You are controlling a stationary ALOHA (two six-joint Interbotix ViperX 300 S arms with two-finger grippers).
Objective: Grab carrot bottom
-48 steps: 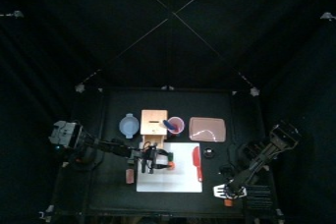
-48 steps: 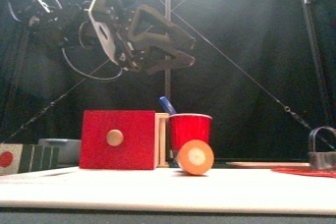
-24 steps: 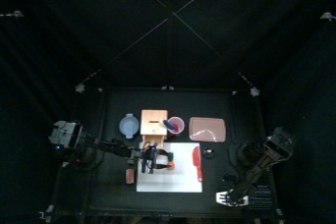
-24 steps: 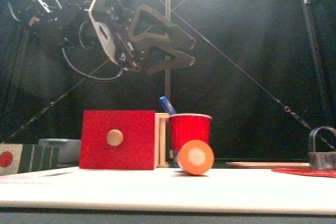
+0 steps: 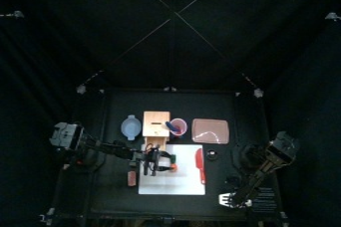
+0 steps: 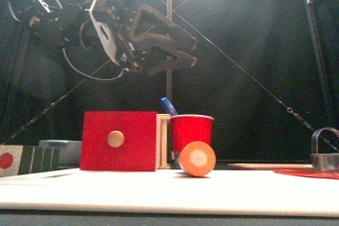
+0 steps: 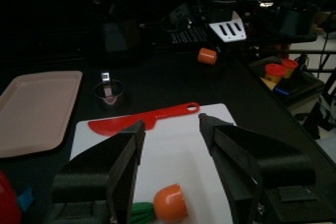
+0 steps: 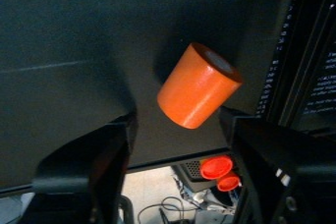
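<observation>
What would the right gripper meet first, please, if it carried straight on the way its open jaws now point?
Most likely the orange cylindrical piece lying on the black table, which sits just beyond the right gripper; depth is hard to judge.

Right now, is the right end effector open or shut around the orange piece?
Open. In the right wrist view the right end effector has both jaws spread wide, and the orange cylinder piece lies beyond them, ungripped.

- A red box (image 6: pixel 121 141) is standing on the desk (image 6: pixel 169 192).
- A red cup (image 6: pixel 193 131) is sitting beside it.
- An orange carrot piece (image 6: pixel 197 159) is resting in front.
- An arm (image 6: pixel 133 32) is hanging above.
</observation>
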